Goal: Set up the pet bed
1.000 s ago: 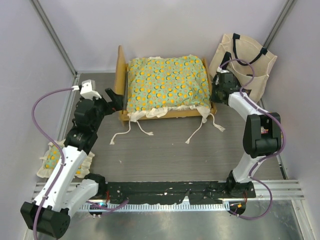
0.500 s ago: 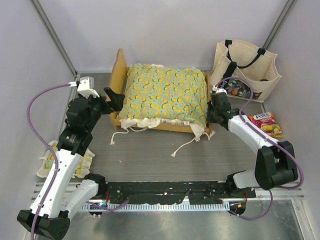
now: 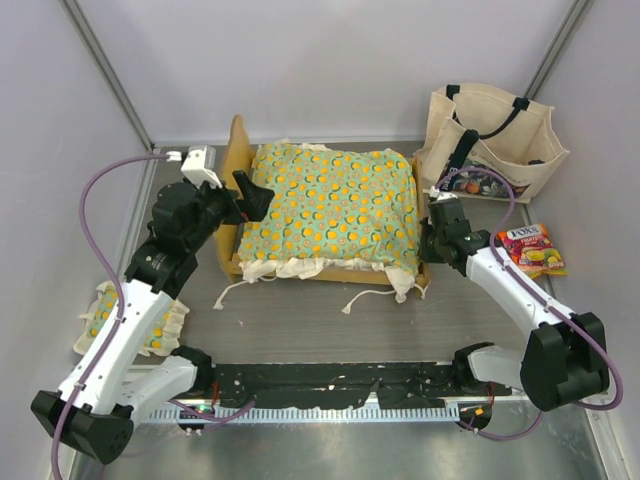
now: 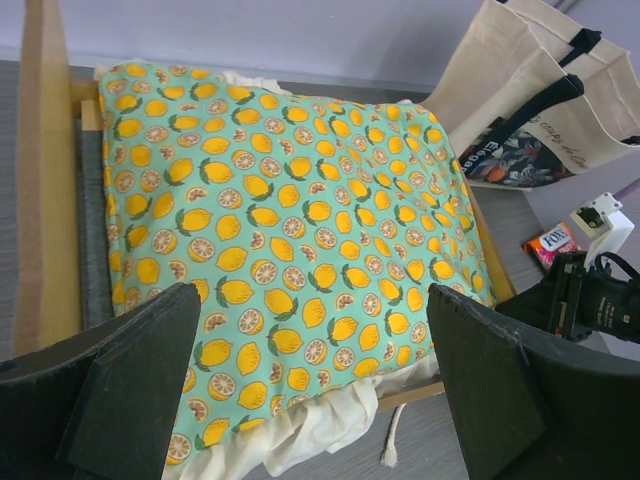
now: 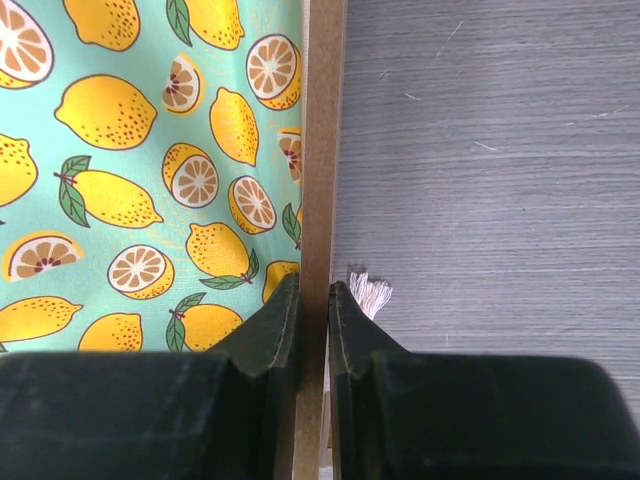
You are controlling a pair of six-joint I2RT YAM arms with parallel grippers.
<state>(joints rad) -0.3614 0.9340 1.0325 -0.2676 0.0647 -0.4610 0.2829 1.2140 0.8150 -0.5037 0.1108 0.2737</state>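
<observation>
The pet bed stands at the back middle, a light-wood frame (image 3: 237,150) with the green lemon-print mattress (image 3: 335,205) lying in it, cream ruffle and ties (image 3: 370,295) spilling over the near side. My left gripper (image 3: 250,195) hovers open above the mattress's head end; in the left wrist view the mattress (image 4: 290,200) fills the space between the wide fingers (image 4: 140,380) of that gripper (image 4: 310,300). My right gripper (image 3: 428,240) is shut on the frame's thin wooden rail (image 5: 322,150) at the foot end, one finger (image 5: 270,330) on the mattress (image 5: 150,150) side.
A cream tote bag (image 3: 490,140) stands at the back right, with a bright snack packet (image 3: 535,248) on the table in front of it. A small matching ruffled pillow (image 3: 135,318) lies at the left under my left arm. Cage walls close in on both sides.
My right gripper moved from beside the tote bag to the bed's foot rail and gripped it. The left gripper rose over the mattress's head end. The bed turned slightly.
</observation>
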